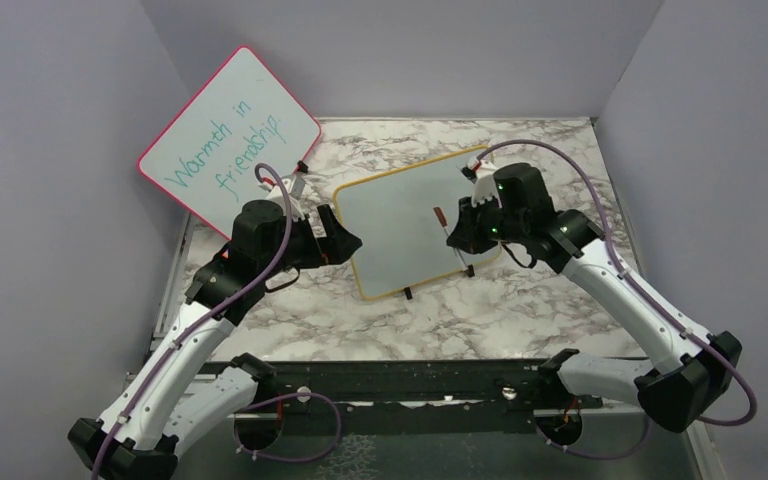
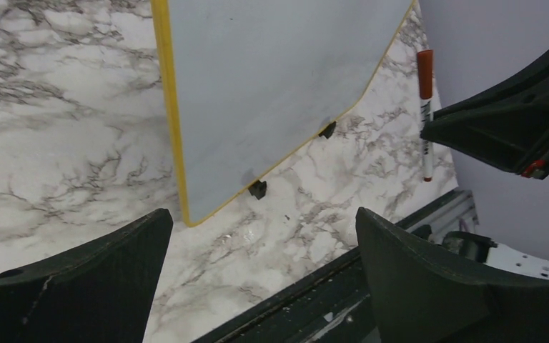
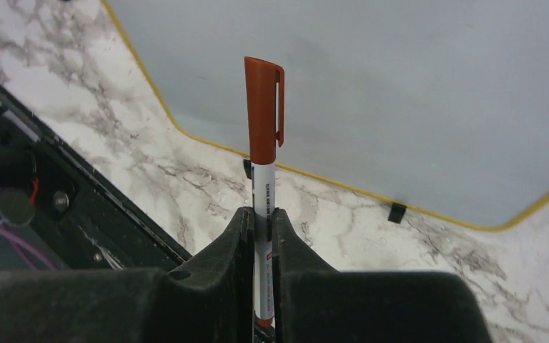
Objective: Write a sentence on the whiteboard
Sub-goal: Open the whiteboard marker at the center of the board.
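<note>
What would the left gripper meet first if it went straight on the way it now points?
Most likely the left gripper would meet the whiteboard, at its yellow frame near the lower corner, just ahead of the open jaws. Depth is unclear; if angled downward, it could touch the marble table first.

Marbled table, yellow-framed whiteboard resting on it

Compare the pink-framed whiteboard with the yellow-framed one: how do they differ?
The pink-framed whiteboard carries teal writing, "Warmth in friendship"; the yellow-framed whiteboard is blank. The pink-framed one sits at back left by the wall; the yellow-framed one is further forward on the table. Both have rounded corners.
</note>
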